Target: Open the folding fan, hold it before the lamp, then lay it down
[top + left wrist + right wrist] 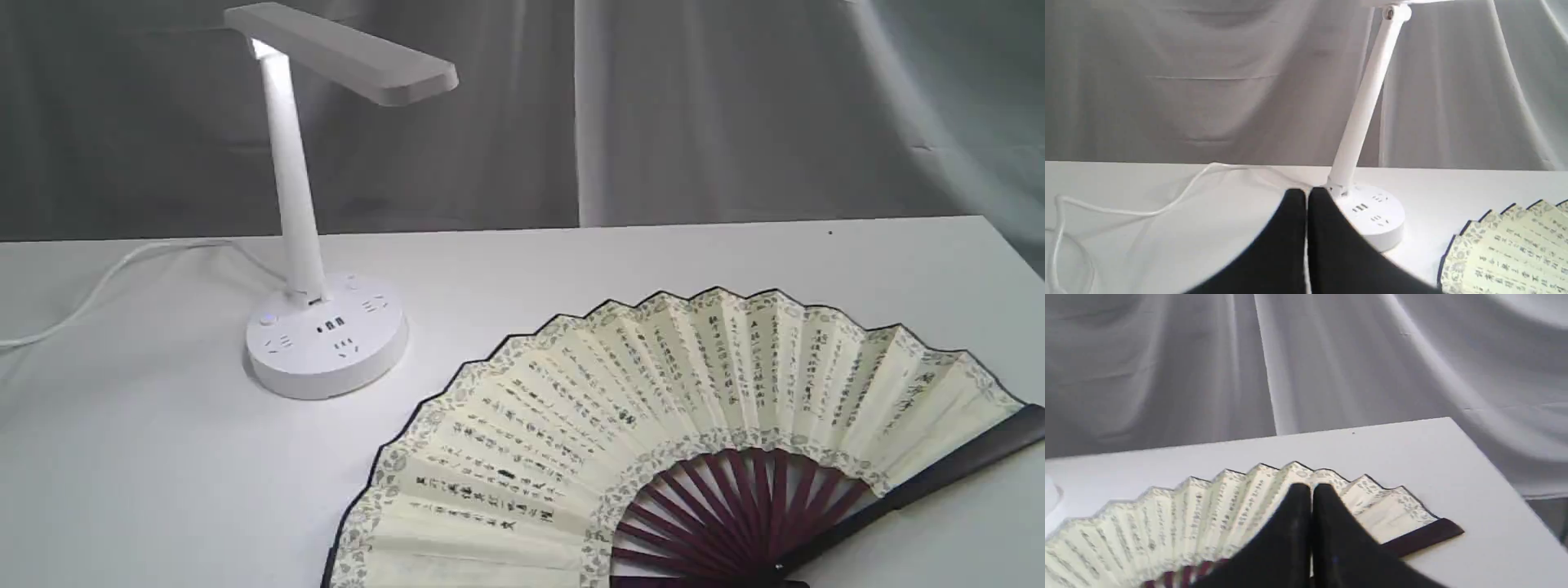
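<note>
The folding fan (653,425) lies spread wide open and flat on the white table, cream pleats with black calligraphy up, maroon ribs toward the front edge. The lamp (314,245) stands upright to its left, bar head overhead. No gripper shows in the exterior view. In the left wrist view my left gripper (1306,196) is shut and empty, its black fingers in front of the lamp (1367,122) base, the fan (1511,253) edge off to one side. In the right wrist view my right gripper (1311,490) is shut and empty, held level short of the fan (1188,514).
The lamp's white cord (106,282) trails off to the left across the table (571,261). Grey draped cloth (735,106) hangs behind. The table's right edge (1490,465) drops off close to the fan's dark guard (1425,535).
</note>
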You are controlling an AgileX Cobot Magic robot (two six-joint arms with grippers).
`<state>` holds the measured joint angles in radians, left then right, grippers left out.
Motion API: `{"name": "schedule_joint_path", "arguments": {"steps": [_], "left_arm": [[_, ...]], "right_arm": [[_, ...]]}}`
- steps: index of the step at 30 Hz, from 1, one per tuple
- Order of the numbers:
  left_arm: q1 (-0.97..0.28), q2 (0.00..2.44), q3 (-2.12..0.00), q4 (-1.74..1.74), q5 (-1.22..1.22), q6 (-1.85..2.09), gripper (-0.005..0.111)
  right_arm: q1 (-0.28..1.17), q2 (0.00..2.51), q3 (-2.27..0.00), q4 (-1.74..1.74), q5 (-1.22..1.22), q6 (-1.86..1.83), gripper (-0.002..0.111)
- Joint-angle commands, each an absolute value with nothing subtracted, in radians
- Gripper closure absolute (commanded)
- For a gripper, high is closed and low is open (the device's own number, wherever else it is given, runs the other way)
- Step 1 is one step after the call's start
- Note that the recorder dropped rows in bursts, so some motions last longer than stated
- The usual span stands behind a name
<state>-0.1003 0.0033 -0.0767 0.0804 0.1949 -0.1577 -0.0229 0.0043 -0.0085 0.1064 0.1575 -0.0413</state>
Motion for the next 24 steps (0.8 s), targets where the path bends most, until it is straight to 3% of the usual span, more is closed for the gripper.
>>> {"name": "schedule_joint_path", "arguments": {"steps": [1, 24], "left_arm": [[-0.098, 0.000, -0.014, 0.076, 0.116, -0.156, 0.107], [-0.098, 0.000, 0.000, 0.085, 0.183, -0.156, 0.107]], "right_arm": [[-0.020, 0.000, 0.000, -0.006, 0.176, -0.134, 0.108], [-0.020, 0.000, 0.000, -0.014, 0.195, -0.131, 0.108]]}}
